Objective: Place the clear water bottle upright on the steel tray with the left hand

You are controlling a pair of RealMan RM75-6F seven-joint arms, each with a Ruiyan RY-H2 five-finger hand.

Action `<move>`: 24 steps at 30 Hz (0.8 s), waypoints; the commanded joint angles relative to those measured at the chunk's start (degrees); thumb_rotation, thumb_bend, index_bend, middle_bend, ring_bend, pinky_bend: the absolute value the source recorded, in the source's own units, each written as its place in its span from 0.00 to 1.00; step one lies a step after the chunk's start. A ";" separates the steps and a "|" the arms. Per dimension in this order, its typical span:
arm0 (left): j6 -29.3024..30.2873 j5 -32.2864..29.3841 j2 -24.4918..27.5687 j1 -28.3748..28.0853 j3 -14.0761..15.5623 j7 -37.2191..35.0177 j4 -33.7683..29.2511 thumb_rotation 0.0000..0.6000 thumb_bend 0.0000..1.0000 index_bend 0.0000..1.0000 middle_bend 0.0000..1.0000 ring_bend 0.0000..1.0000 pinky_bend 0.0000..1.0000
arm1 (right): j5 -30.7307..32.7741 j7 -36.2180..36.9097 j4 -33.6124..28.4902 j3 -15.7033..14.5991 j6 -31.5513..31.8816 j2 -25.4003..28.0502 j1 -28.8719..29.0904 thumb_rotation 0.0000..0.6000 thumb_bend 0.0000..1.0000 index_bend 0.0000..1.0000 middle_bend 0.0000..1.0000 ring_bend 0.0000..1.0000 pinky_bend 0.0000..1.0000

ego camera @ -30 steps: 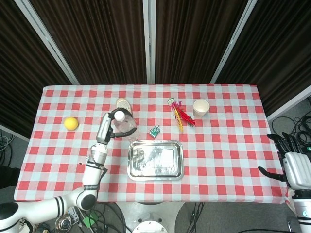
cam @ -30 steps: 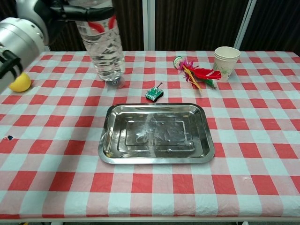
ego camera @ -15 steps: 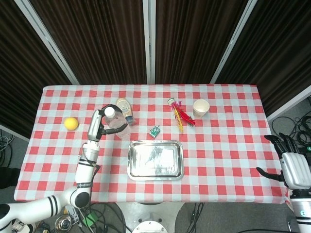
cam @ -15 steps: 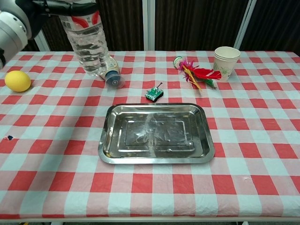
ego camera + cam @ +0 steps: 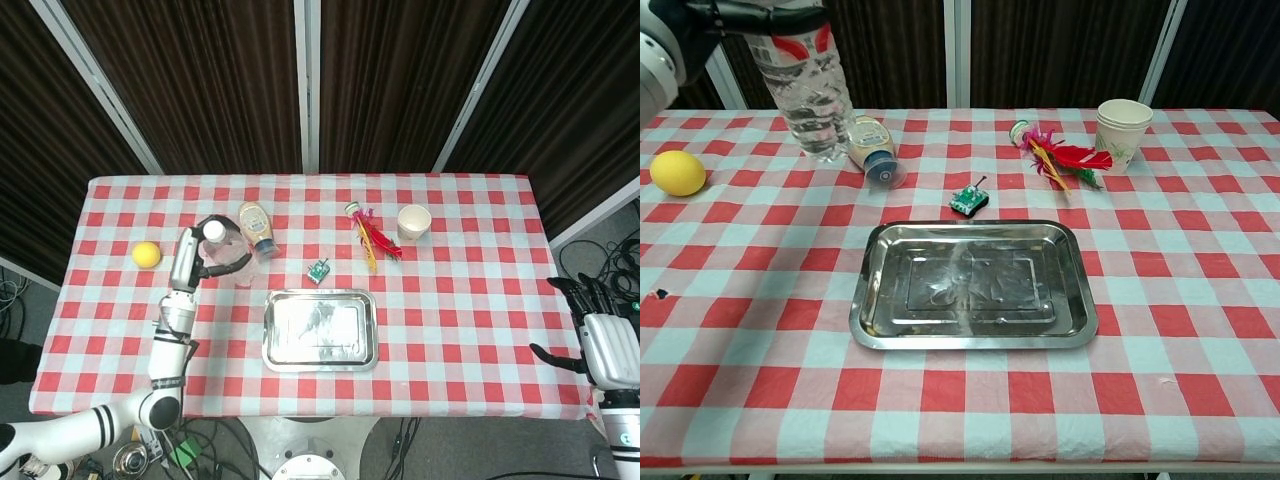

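The left hand (image 5: 205,243) grips the bottle (image 5: 805,88) near its top, fingers (image 5: 760,15) wrapped round it; the chest view cuts off the cap and most of the hand. The bottle hangs upright above the bench (image 5: 1200,300), well apart from the tray (image 5: 973,330), which lies to the right of the fingers. A sauce bottle (image 5: 870,150) lies just beyond them. The right hand (image 5: 600,335) sits off the bench edge, fingers spread and holding nothing.

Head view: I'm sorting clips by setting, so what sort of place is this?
Probably a lab or robot test cell: a checked table before dark curtain panels, with loose cables on the floor.
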 commanded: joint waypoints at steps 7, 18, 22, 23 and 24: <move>2.31 1.69 -1.50 1.95 4.00 0.73 -4.50 1.00 0.23 0.63 0.65 0.53 0.58 | -0.37 -0.03 -0.01 -0.19 -0.33 0.02 0.12 1.00 0.04 0.16 0.16 0.00 0.04; 8.23 5.51 -15.24 4.13 9.55 -2.44 5.89 1.00 0.22 0.62 0.65 0.53 0.58 | -0.75 0.72 -0.40 0.01 0.80 0.54 -0.34 1.00 0.04 0.16 0.16 0.00 0.04; 9.02 5.59 -18.90 4.62 9.31 -4.08 10.81 1.00 0.22 0.62 0.65 0.53 0.58 | -0.45 1.01 -0.27 0.17 0.78 0.63 -0.32 1.00 0.04 0.16 0.16 0.00 0.04; 9.03 5.58 -19.80 4.68 9.19 -4.48 11.91 1.00 0.22 0.62 0.65 0.53 0.58 | -0.34 1.08 -0.23 0.20 0.70 0.65 -0.30 1.00 0.04 0.16 0.16 0.00 0.04; 9.12 5.63 -20.48 4.74 9.13 -4.68 12.68 1.00 0.22 0.62 0.65 0.53 0.58 | -0.26 1.13 -0.17 0.20 0.62 0.64 -0.29 1.00 0.04 0.16 0.16 0.00 0.04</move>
